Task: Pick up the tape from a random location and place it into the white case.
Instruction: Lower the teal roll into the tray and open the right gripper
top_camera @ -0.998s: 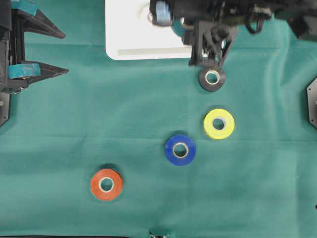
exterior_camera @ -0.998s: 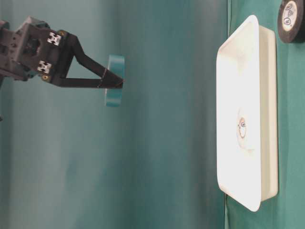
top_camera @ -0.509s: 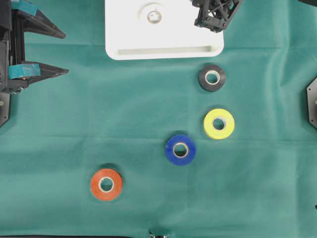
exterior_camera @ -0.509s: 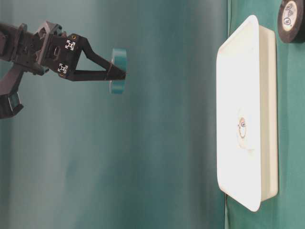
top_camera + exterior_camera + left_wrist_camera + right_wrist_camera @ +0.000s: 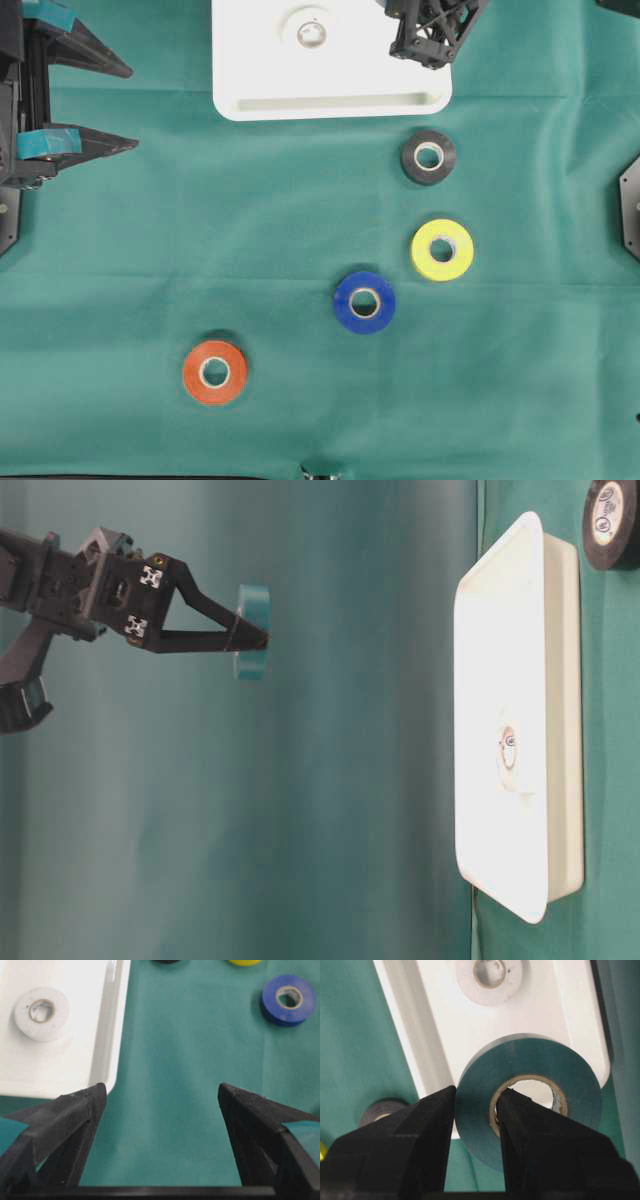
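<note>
Cut off and hidden
The white case runs off the overhead view's top edge; the right gripper hides part of its right side.

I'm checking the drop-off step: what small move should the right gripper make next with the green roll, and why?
Probably lower toward the white case before opening. The right gripper pinches the green tape roll through its core, and the table-level view shows it hanging well above the case, over the corner next to the white roll. Releasing from there risks a bounce out.

Tape roll inside white case
</note>
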Controlling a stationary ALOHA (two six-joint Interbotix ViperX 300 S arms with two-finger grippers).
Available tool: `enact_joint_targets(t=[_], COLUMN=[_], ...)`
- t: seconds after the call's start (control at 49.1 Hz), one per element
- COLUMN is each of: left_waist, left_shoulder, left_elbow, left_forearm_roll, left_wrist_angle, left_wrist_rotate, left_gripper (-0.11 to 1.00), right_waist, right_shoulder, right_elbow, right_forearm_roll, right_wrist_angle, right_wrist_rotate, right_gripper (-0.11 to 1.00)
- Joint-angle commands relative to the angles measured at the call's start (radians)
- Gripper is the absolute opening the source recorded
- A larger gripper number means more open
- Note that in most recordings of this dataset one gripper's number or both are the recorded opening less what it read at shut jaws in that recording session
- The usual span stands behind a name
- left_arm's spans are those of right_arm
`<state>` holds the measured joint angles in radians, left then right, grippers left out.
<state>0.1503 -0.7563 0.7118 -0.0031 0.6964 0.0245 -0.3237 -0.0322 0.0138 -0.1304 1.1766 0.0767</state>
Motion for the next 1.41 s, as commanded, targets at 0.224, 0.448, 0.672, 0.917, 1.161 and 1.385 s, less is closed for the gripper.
enact_joint_targets(t=[0.224, 0.448, 0.672, 0.917, 1.161, 1.385], left_waist=[0.003, 0.003, 0.003, 0.003, 0.006, 0.006], left_shoulder=[0.0, 0.0, 0.0, 0.0, 0.0, 0.0], left_elbow=[-0.011, -0.011, -0.011, -0.011, -0.011, -0.011], left_forearm_roll=[-0.002, -0.002, -0.002, -0.002, -0.002, -0.002], left_wrist_angle=[-0.006, -0.008, -0.008, -0.009, -0.012, -0.012], left_wrist_rotate=[0.0, 0.0, 0.0, 0.0, 0.0, 0.0], left_gripper=[0.9, 0.9, 0.9, 0.9, 0.9, 0.9], right_waist=[-0.002, -0.023, -0.052, -0.072, -0.075, -0.077], right_shoulder=[0.043, 0.101, 0.15, 0.186, 0.229, 0.287], right_elbow=[0.02, 0.094, 0.176, 0.258, 0.299, 0.307], right_forearm_roll=[0.003, 0.003, 0.006, 0.017, 0.018, 0.018], right_wrist_angle=[-0.104, -0.195, -0.322, -0.442, -0.534, -0.577], right_wrist_rotate=[0.003, 0.009, 0.012, 0.015, 0.017, 0.02], right_gripper=[0.28, 0.28, 0.28, 0.28, 0.28, 0.28])
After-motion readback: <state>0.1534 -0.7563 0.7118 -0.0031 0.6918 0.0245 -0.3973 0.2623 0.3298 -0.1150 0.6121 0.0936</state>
